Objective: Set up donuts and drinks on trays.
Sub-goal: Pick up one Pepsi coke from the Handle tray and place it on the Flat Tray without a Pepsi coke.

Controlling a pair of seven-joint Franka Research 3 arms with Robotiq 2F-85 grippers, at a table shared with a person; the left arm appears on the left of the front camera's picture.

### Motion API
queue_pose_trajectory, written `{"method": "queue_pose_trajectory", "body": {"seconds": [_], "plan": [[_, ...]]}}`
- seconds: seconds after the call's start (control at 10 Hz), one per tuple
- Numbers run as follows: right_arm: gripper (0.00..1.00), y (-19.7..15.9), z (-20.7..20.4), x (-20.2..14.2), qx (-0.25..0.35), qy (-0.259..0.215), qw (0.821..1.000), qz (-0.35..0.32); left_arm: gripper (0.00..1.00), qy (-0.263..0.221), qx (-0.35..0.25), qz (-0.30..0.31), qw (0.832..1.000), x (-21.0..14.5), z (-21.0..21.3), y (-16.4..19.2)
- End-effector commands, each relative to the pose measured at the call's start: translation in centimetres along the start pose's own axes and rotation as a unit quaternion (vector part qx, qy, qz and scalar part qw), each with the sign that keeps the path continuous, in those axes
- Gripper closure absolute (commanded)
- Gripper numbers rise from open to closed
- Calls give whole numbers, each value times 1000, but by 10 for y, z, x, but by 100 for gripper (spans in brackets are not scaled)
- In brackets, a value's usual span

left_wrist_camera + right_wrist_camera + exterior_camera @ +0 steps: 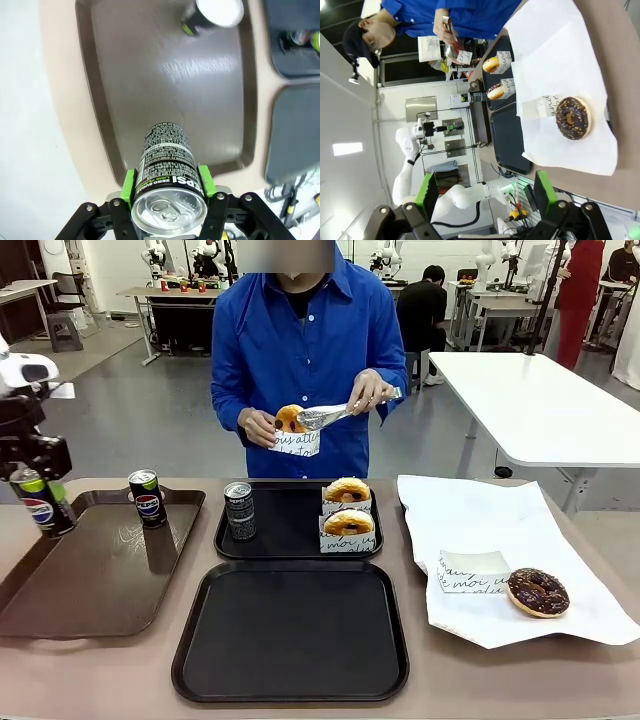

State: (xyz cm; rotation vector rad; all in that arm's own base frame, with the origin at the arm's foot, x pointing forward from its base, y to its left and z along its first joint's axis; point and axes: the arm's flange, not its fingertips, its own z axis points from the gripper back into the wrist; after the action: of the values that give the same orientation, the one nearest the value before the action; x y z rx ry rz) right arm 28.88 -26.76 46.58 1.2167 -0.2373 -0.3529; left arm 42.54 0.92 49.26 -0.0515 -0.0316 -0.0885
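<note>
Can [167, 165] between left fingers [129, 184], brown tray [150, 75] beneath

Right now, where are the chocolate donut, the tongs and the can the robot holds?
chocolate-iced donut [538, 591]: front view, on its icing.
tongs [330, 415]: front view, on the metal tip.
Pepsi can [165, 160]: left wrist view, on its printed side.

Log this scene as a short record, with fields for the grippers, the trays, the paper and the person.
left gripper: shut on a Pepsi can, at the brown tray's left edge
right gripper: open, holding nothing
far black tray: grey-patterned can, two donuts in paper holders
near black tray: bare
brown tray: second Pepsi can, standing
white paper: chocolate donut, empty paper holder
person: holds a donut in a holder and tongs
</note>
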Motion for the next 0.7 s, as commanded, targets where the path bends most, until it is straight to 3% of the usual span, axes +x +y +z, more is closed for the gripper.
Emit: {"method": "queue_pose_trajectory", "body": {"seconds": [0.0,0.1,0.2,0.6], "plan": [[0,0,-1,0,11,-4,1000,3,62,-3,0,-36,999,-43,16,-4],[0,0,-1,0,11,-4,1000,3,62,-8,6,-24,1000,-49,16,-1],[0,0,-1,0,11,-4,1000,3,62,2,-2,-13,1000,-26,14,-6],[0,0,-1,0,11,-4,1000,3,62,2,-2,-13,1000,-26,14,-6]]}}
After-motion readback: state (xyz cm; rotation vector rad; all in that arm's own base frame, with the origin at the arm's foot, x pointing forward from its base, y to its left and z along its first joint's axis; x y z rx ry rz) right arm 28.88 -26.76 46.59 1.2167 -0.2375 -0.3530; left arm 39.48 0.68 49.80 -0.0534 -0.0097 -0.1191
